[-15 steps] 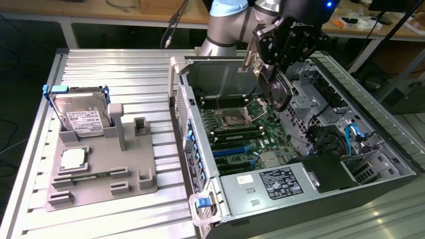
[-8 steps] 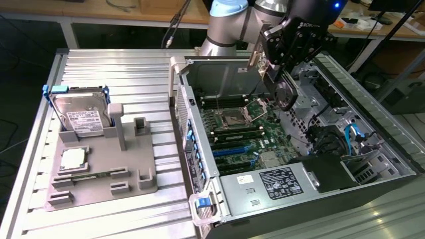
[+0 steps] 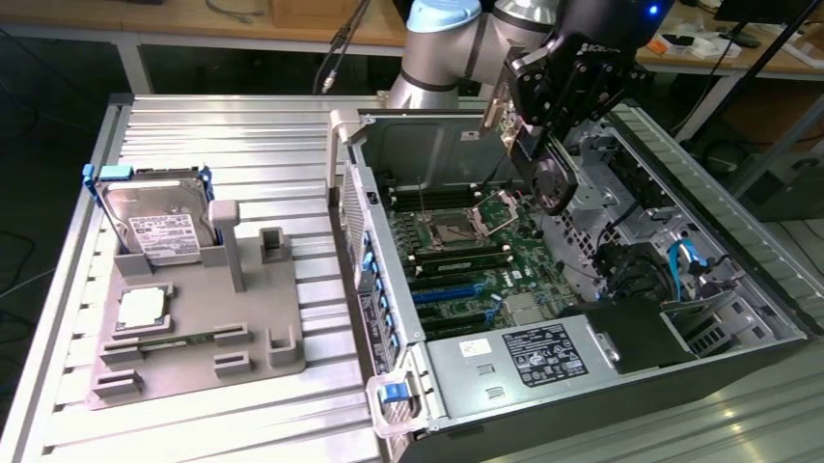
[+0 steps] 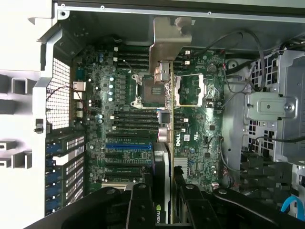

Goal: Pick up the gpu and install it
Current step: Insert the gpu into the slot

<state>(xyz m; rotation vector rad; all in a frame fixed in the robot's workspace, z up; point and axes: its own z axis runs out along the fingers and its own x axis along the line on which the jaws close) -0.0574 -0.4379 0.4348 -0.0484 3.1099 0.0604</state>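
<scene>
Silvery-edged and dark, the thin flat gpu card [image 3: 551,179] [image 4: 167,129] hung edge-down in the black gripper [image 3: 538,140] [image 4: 164,193], whose fingers were clamped on either face of it, above the green motherboard [image 3: 480,262] [image 4: 125,125] and clear of the long blue expansion slot [image 4: 128,145].

The card looked to hang over the open square processor socket [image 4: 150,90]. A drop there could likely bend its pins, and a tilted card might jam or miss the slot. Its metal bracket could also catch the case wall.

The open grey metal computer case [image 3: 386,289] held the motherboard, a labelled power supply box [image 3: 528,352] on its near side and a blue cable [image 3: 682,258]. On the exterior view's left, the grey moulded fixture tray [image 3: 264,323] held a silver hard drive with a white label [image 3: 161,227] and, nearer, a small square silver processor chip [image 3: 142,307].
</scene>
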